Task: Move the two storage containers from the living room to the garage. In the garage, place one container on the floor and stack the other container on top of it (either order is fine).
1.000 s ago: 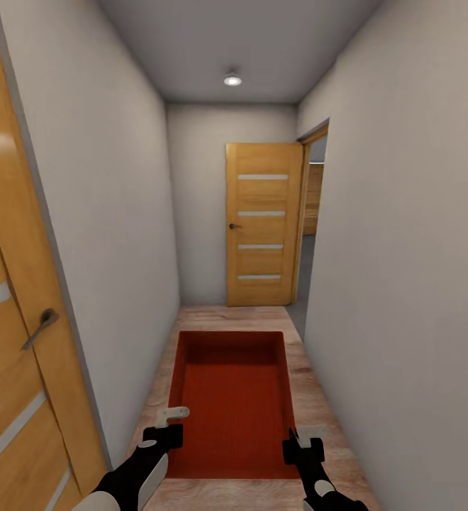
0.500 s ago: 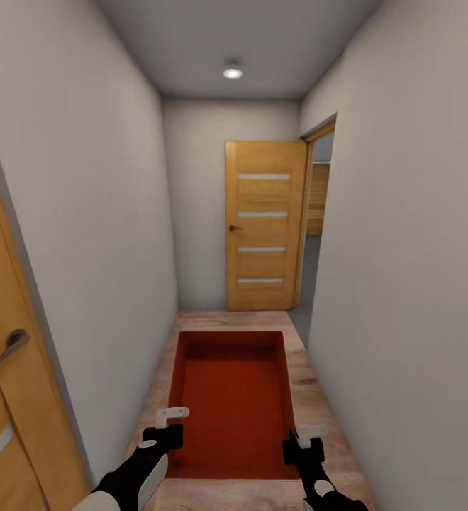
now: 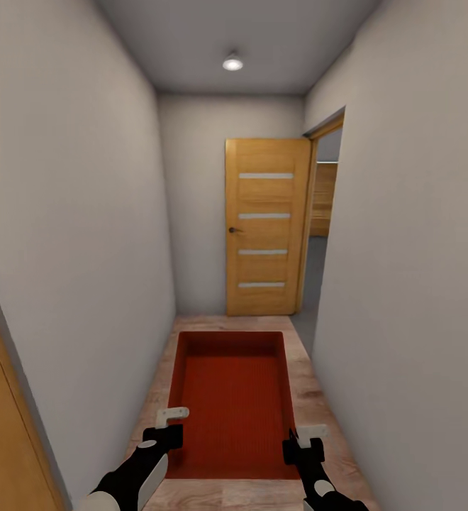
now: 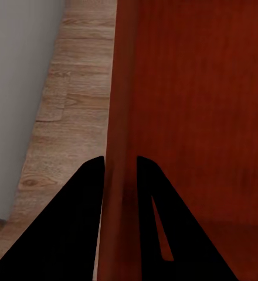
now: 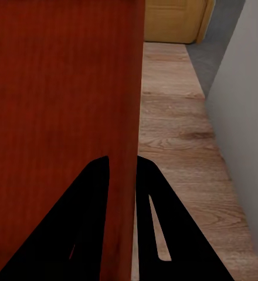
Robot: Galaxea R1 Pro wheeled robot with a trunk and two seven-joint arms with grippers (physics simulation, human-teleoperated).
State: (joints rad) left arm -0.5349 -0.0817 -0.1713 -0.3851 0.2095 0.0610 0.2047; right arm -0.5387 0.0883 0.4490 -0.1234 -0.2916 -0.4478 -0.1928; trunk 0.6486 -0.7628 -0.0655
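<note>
I carry one red-orange open-top storage container (image 3: 232,397) in front of me, held level above the light wood plank floor of a narrow hallway. My left gripper (image 3: 169,426) is shut on its left wall (image 4: 118,117), one finger on each side of the thin wall. On the opposite side my right gripper (image 3: 299,441) is shut on the right wall (image 5: 135,105) the same way. The container's inside is bare. The garage's dark grey floor is in view through the doorway on the right.
Plain grey walls close in on both sides. A wooden door (image 3: 266,227) stands open at the hallway's far end, beside a doorway (image 3: 320,234) on the right that shows grey floor. Another wooden door's edge (image 3: 0,426) is at the near left.
The whole view has moved forward along the hallway: the near-left door has slid almost out of the picture and the far door looks larger. Both grippers keep the same hold on the container.
</note>
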